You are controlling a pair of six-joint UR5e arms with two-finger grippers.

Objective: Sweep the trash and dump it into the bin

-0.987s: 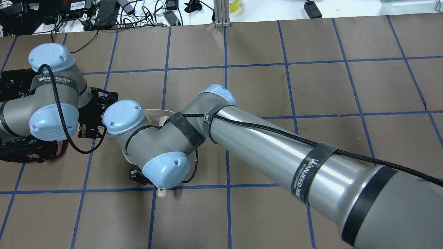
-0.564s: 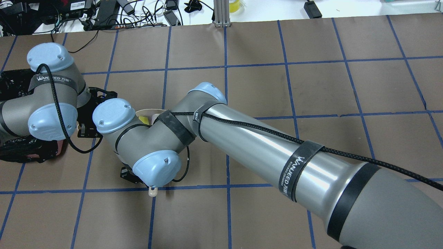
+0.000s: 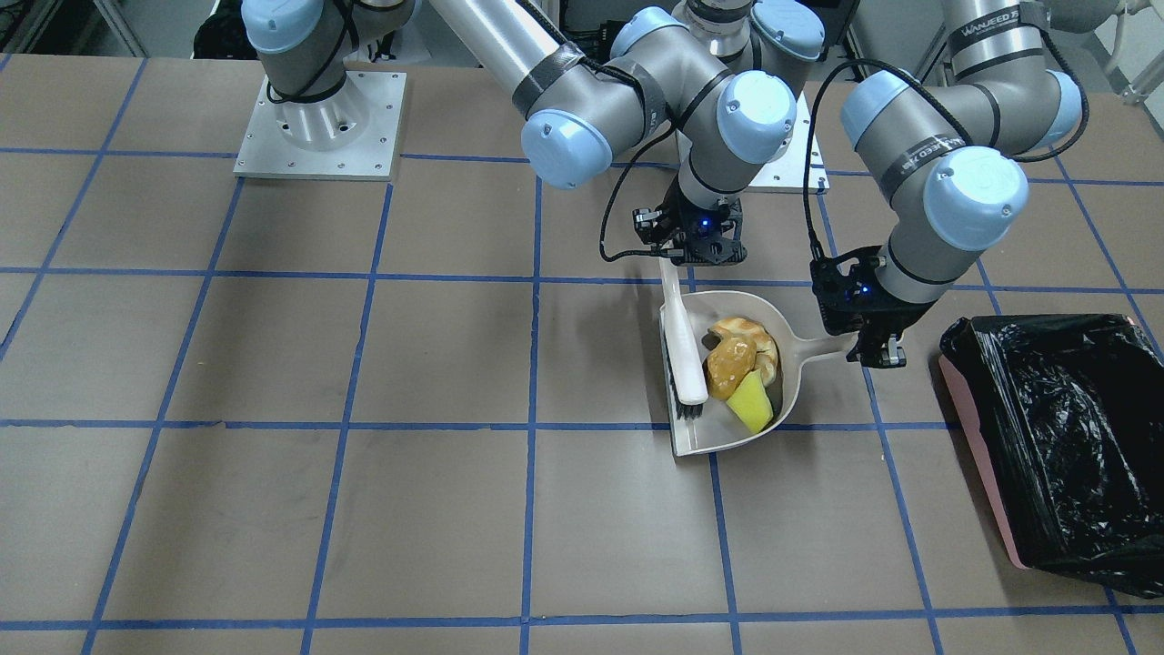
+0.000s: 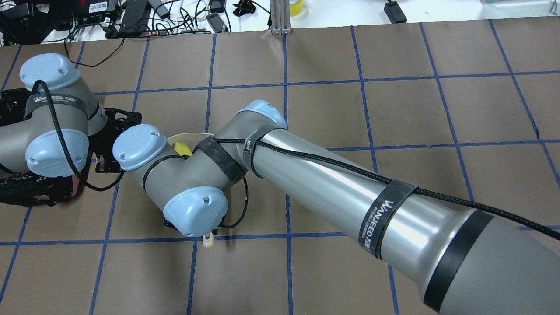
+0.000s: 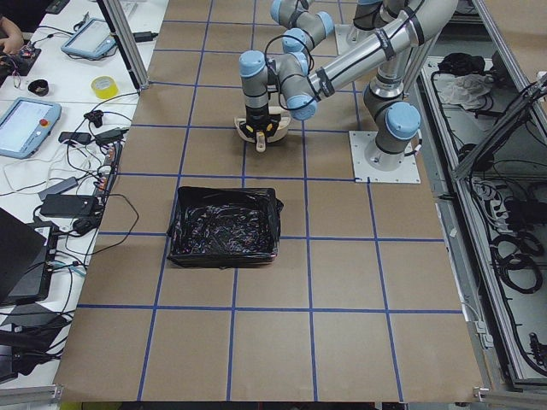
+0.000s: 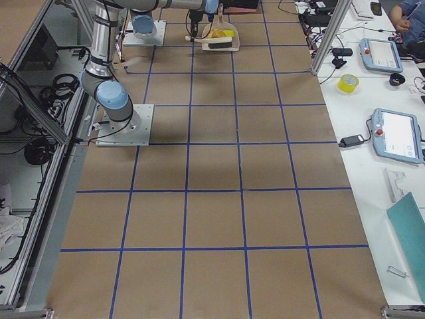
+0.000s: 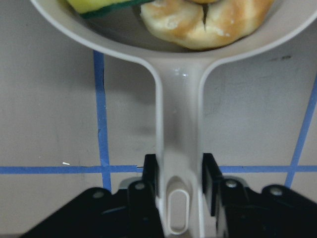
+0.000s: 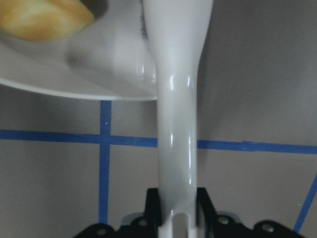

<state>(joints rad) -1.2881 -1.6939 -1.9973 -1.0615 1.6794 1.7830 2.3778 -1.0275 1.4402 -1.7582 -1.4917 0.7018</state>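
Observation:
The cream dustpan (image 3: pixel 696 438) is held above the table and holds the trash: a golden-brown lump (image 3: pixel 730 360), a beige crescent slice (image 3: pixel 753 331) and a yellow wedge (image 3: pixel 751 402). My left gripper (image 3: pixel 871 350) is shut on the dustpan handle (image 7: pixel 178 124), as the left wrist view shows (image 7: pixel 178 171). My right gripper (image 3: pixel 680 259) is shut on the white brush (image 3: pixel 684 346), whose handle (image 8: pixel 178 124) fills the right wrist view; the brush lies along the pan's open side. The pink bin with the black bag (image 3: pixel 1064 437) stands a little beyond the left gripper.
In the overhead view both arms cover most of the dustpan; only its rim (image 4: pixel 192 136) and the wedge (image 4: pixel 181 148) show, and the bin's edge (image 4: pixel 17 192) lies at the far left. Cables and devices lie along the table's far edge.
Both arms have shifted a little to the left in the overhead view, toward the bin side, with the dustpan and brush still held.

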